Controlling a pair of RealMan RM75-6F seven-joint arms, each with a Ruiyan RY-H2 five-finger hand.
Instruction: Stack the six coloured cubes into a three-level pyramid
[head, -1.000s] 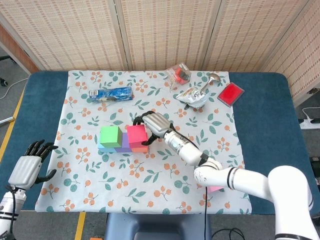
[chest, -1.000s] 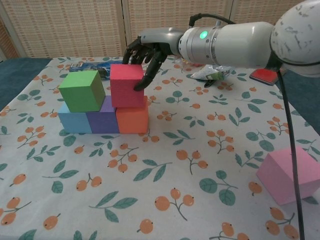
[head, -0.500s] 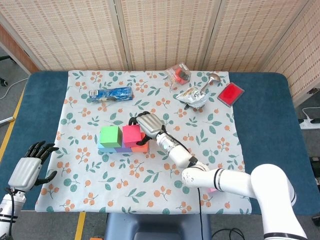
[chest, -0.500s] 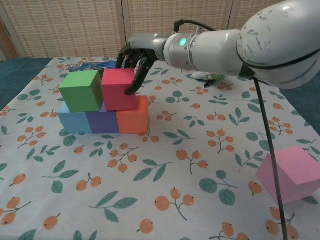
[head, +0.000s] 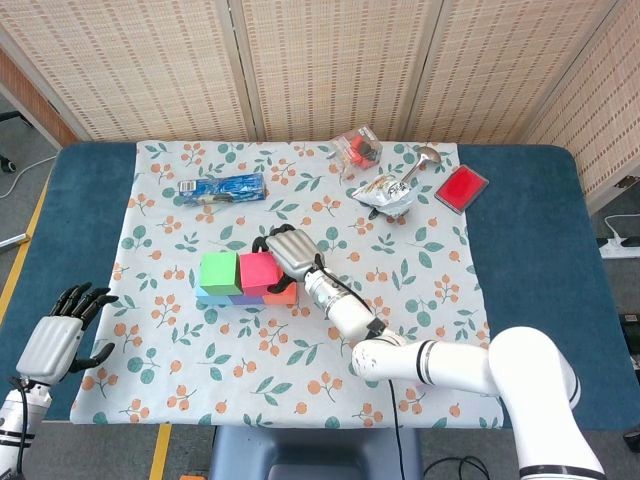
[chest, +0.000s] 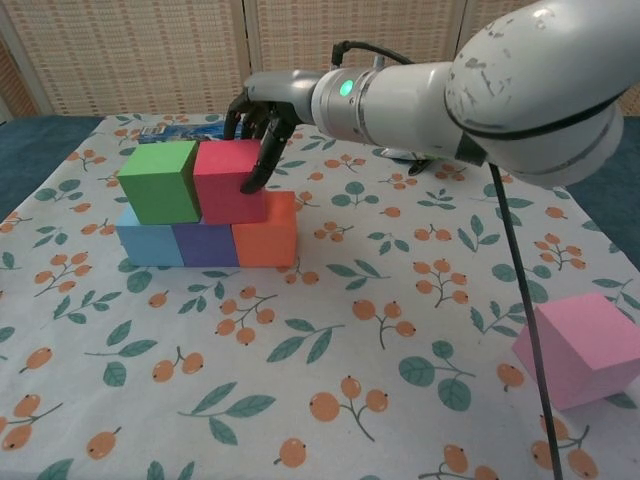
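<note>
Blue, purple and orange cubes form a row on the floral cloth. A green cube sits on the blue and purple ones. Beside it, touching, a red cube rests over the purple and orange ones. My right hand reaches to the red cube from the right and grips it, one finger down its right face. In the head view the right hand covers part of the red cube. A pink cube lies alone at the near right. My left hand hovers empty, fingers apart, off the cloth's left edge.
At the back of the cloth lie a blue packet, a clear wrapped pack, a crumpled foil bag with a spoon and a flat red box. Blue table surface borders the cloth on both sides.
My right hand has carried the red cube leftward along the top of the bottom row until it meets the green cube. The left hand has barely moved.
</note>
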